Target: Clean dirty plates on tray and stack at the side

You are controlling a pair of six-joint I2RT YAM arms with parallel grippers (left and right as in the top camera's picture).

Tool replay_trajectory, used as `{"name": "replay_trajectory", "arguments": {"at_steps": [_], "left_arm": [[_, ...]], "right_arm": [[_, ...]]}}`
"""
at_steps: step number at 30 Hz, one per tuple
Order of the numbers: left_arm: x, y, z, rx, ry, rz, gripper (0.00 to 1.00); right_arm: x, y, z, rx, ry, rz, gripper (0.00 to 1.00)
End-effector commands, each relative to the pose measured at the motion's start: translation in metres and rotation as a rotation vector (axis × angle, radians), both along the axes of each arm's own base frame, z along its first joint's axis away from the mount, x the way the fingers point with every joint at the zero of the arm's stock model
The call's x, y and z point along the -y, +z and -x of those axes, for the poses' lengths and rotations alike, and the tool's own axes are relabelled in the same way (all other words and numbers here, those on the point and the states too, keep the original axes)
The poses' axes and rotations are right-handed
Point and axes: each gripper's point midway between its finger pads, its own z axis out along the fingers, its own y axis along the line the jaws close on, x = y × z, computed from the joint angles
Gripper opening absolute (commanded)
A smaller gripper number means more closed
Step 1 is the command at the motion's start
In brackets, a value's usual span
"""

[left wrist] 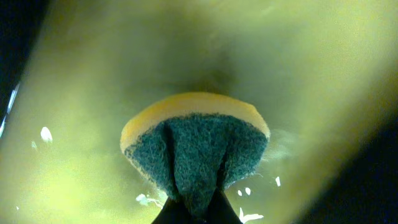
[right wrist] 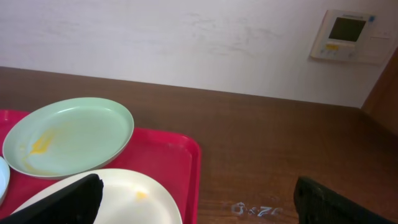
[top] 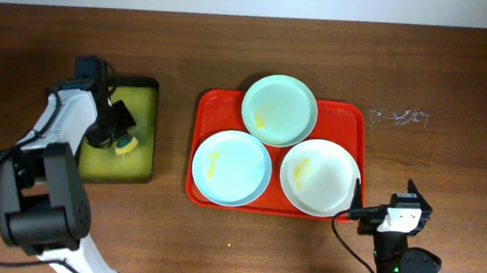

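Near edge, right: the right gripper (top: pixel 382 200) is parked just short of the red tray (top: pixel 206 107), jaws spread wide and holding nothing. It is well placed to steady a plate later.

On the tray, near right: the white plate (top: pixel 318 177), with a yellow smear on its left half. Near left: the blue plate (top: pixel 232 167), smeared left of centre. Neither is stacked yet.

Left of the tray, well apart from it: the black tray (top: pixel 139 173) with its yellow-green floor. The left gripper (top: pixel 119 139) is down inside it, pinched tight on the sponge (left wrist: pixel 196 146). The green scouring face is creased into a fold between the fingers and the yellow foam bulges out beyond.

Far side of the red tray: the mint plate (top: pixel 279 110), overlapping the far rims of the other two, smeared near left.

Step in hand is lifting the sponge out.
- Rise straight up to clear the black tray's rim before swinging right.
- The pinch looks central, but the fold hides how much pad is actually caught, so lift slowly.
- Start with the blue plate, the closest reach, then scrub across the smear.
- Keep pressure light, since the plates will likely skate on the slick tray.
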Motion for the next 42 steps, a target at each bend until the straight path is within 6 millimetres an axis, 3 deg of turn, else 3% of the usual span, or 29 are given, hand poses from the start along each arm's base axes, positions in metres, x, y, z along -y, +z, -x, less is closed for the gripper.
{"name": "replay_trajectory", "arguments": {"at_steps": [1, 3, 4, 5, 6, 8, 9, 11, 12, 13, 15, 16, 18, 20, 21, 24, 26, 28, 34, 35, 36, 37, 39, 40, 41, 42], "left_arm": [[0.011, 0.089, -0.024, 0.241, -0.039, 0.047, 0.0], [0.011, 0.114, -0.023, 0.303, -0.042, 0.036, 0.0], [0.012, 0.112, -0.022, 0.298, -0.042, 0.036, 0.0], [0.012, 0.102, -0.019, 0.271, -0.041, 0.029, 0.0], [0.017, 0.079, -0.015, 0.237, -0.051, 0.032, 0.0], [0.026, 0.02, -0.001, 0.13, -0.067, 0.052, 0.0], [0.026, 0.021, 0.0, 0.128, -0.068, 0.054, 0.0], [0.027, 0.075, -0.008, 0.198, -0.128, 0.036, 0.0], [0.028, 0.12, -0.008, 0.27, -0.146, 0.021, 0.0], [0.038, 0.149, -0.005, 0.338, -0.17, 0.032, 0.0], [0.072, 0.18, 0.002, 0.423, -0.254, 0.071, 0.0], [0.115, 0.177, 0.017, 0.379, -0.361, 0.133, 0.0], [0.17, 0.142, 0.044, 0.252, -0.511, 0.163, 0.0], [0.209, 0.092, 0.071, 0.128, -0.631, 0.173, 0.0], [0.218, 0.072, 0.073, 0.111, -0.657, 0.175, 0.0], [0.225, 0.027, 0.06, 0.107, -0.598, 0.193, 0.0], [0.25, 0.012, 0.062, 0.105, -0.646, 0.271, 0.0], [0.259, 0.005, 0.058, 0.128, -0.676, 0.23, 0.0], [0.252, 0.002, 0.061, 0.106, -0.669, 0.189, 0.0], [0.252, 0.002, 0.061, 0.106, -0.669, 0.189, 0.0], [0.252, 0.002, 0.06, 0.108, -0.669, 0.189, 0.0], [0.252, 0.002, 0.059, 0.115, -0.669, 0.185, 0.0], [0.252, 0.002, 0.06, 0.111, -0.668, 0.185, 0.0], [0.252, 0.001, 0.061, 0.106, -0.668, 0.185, 0.0], [0.251, 0.001, 0.061, 0.103, -0.668, 0.184, 0.0], [0.251, 0.001, 0.061, 0.103, -0.668, 0.184, 0.0]], "right_arm": [[0.001, -0.004, 0.0, -0.007, -0.003, 0.006, 0.99], [0.001, -0.004, 0.0, -0.007, -0.003, 0.006, 0.99], [0.001, -0.004, 0.0, -0.007, -0.003, 0.006, 0.99], [0.001, -0.004, 0.0, -0.007, -0.003, 0.006, 0.99], [0.001, -0.004, 0.0, -0.007, -0.003, 0.006, 0.99], [0.001, -0.004, 0.0, -0.007, -0.003, 0.006, 0.99], [0.001, -0.004, 0.0, -0.007, -0.003, 0.006, 0.99], [0.001, -0.004, 0.0, -0.007, -0.003, 0.006, 0.99], [0.001, -0.004, 0.0, -0.007, -0.003, 0.006, 0.99], [0.001, -0.004, 0.0, -0.007, -0.003, 0.006, 0.99], [0.001, -0.004, 0.0, -0.007, -0.003, 0.006, 0.99], [0.001, -0.004, 0.0, -0.007, -0.003, 0.006, 0.99], [0.001, -0.004, 0.0, -0.007, -0.003, 0.006, 0.99], [0.001, -0.004, 0.0, -0.007, -0.003, 0.006, 0.99], [0.001, -0.004, 0.0, -0.007, -0.003, 0.006, 0.99], [0.001, -0.004, 0.0, -0.007, -0.003, 0.006, 0.99], [0.001, -0.004, 0.0, -0.007, -0.003, 0.006, 0.99], [0.001, -0.004, 0.0, -0.007, -0.003, 0.006, 0.99], [-0.005, 0.001, 0.0, 0.011, 0.028, -0.009, 0.99], [-0.041, 0.018, 0.003, 0.07, 0.234, -0.141, 0.99], [-0.09, 0.031, 0.023, 0.058, 0.54, -0.305, 0.99], [-0.116, 0.064, 0.047, 0.129, 0.753, -0.392, 0.99], [-0.111, 0.154, 0.086, 0.493, 0.837, -0.384, 0.99], [-0.102, 0.19, 0.099, 0.595, 0.805, -0.397, 0.99], [-0.094, 0.213, 0.094, 0.533, 0.731, -0.443, 0.99], [-0.091, 0.215, 0.077, 0.341, 0.623, -0.402, 0.99]]}}
